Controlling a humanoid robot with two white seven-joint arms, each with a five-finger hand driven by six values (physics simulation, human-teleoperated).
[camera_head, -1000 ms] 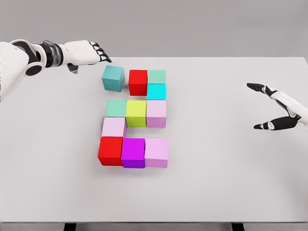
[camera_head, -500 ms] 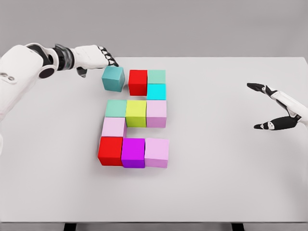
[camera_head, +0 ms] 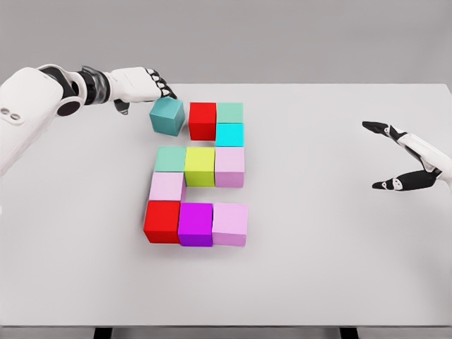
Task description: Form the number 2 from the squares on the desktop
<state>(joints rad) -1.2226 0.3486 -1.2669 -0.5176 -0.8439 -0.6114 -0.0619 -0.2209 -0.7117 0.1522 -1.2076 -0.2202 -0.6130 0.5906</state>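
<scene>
Since the earlier frame, the teal cube (camera_head: 167, 116) has shifted slightly right, toward the red cube (camera_head: 203, 121). Left hand (camera_head: 141, 85), fingers extended and grasping nothing, touches its far-left corner; the remaining small gap lies rightward. Right hand (camera_head: 413, 164) rests spread, well apart.

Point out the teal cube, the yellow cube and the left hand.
teal cube (camera_head: 167, 116), head view, on its front face.
yellow cube (camera_head: 200, 167), head view, centre of the cube.
left hand (camera_head: 140, 85), head view, on the back of the hand.
</scene>
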